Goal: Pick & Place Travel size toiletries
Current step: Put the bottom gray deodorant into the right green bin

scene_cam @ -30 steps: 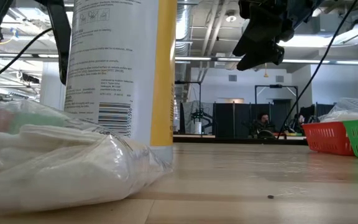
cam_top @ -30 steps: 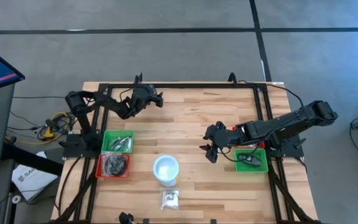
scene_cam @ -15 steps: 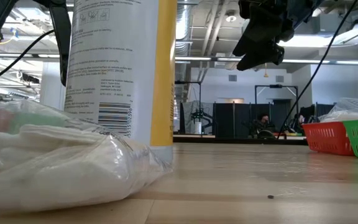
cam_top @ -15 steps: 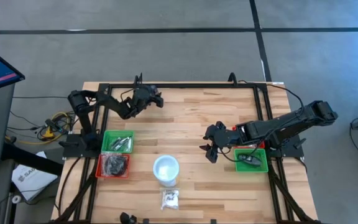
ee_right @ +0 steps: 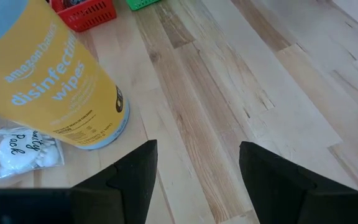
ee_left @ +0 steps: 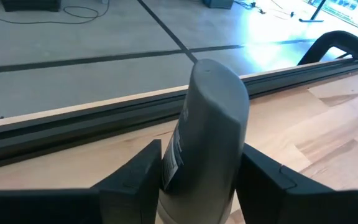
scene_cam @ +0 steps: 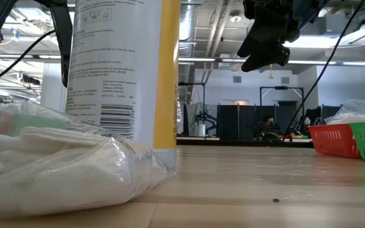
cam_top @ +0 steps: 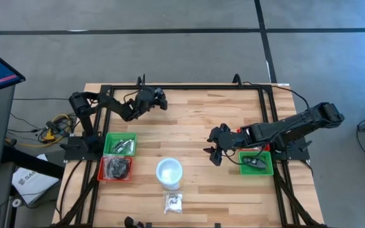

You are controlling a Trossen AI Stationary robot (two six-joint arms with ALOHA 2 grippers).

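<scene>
At the table's far left edge, the left gripper (cam_top: 158, 100) was clamped on a grey bottle (ee_left: 211, 112), a finger against each side. Nearer the front, silvery sticks (cam_top: 123, 146) lay in the left green tray (cam_top: 109, 137) and black discs (cam_top: 116, 167) in the red tray (cam_top: 103, 177) touching it. A canister (cam_top: 169, 172) stood mid-table, with a packet (cam_top: 173, 202) of white pieces just in front. The right gripper (cam_top: 213, 152) hung wide and empty over bare wood. A dark piece (cam_top: 253, 162) lay in the right green tray (cam_top: 266, 170).
</scene>
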